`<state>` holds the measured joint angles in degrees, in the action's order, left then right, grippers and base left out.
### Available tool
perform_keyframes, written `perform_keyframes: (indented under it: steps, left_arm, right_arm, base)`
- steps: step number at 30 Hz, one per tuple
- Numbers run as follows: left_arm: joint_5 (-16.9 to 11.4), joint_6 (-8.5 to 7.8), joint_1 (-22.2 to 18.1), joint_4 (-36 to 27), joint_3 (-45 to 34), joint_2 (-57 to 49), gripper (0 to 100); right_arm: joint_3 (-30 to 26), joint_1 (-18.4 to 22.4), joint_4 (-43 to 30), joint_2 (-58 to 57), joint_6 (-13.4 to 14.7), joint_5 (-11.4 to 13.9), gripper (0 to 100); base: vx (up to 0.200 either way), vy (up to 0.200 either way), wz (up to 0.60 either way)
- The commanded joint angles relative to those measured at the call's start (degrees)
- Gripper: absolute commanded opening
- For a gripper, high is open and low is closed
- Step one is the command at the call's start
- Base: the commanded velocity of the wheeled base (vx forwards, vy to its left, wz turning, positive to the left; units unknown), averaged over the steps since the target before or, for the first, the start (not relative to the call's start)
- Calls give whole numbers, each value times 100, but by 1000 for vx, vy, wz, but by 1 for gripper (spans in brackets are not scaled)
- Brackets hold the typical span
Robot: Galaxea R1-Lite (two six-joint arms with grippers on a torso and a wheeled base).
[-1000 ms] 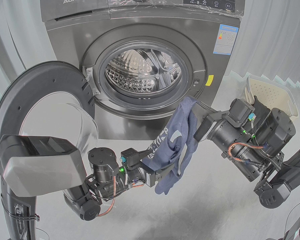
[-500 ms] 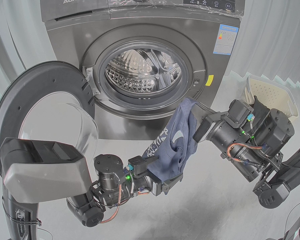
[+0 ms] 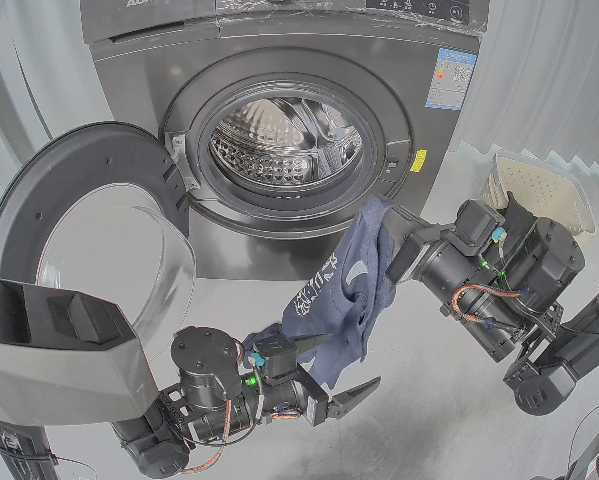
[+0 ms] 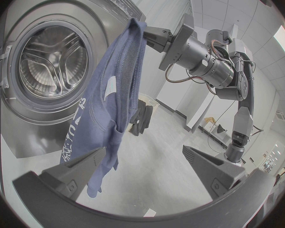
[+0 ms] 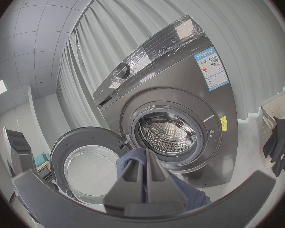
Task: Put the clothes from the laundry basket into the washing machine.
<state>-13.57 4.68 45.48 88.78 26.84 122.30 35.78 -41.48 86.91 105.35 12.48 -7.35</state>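
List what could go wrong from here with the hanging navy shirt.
1. The navy blue fabric shirt hangs from the shut right end effector by one pinched edge; it may slip and drop to the floor.
2. Its loose tail hangs lower than the grey washing machine's round drum opening, so it may catch on the rim going in.
3. The open left end effector sits by that tail and might snag it.
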Motion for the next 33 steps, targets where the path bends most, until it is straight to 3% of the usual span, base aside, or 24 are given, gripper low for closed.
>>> perform_keyframes:
  steps: [1, 12, 18, 33]
  left_arm:
    - [-14, 15, 22, -1, 67, 207, 100]
    - [12, 50, -119, -1, 937, 1165, 100]
    - [65, 6, -426, 7, 1455, 1534, 100]
    - [74, -11, -848, 7, 1438, 1226, 100]
  right_arm:
    - [-1, 0, 2, 12, 0, -3, 0]
    - [-1, 0, 2, 3, 0, -3, 0]
    - [-1, 0, -7, 3, 0, -3, 0]
    - [-1, 0, 2, 12, 0, 6, 0]
  base:
    - [0, 0, 0]
    - [0, 0, 0]
    - [0, 0, 0]
    - [0, 0, 0]
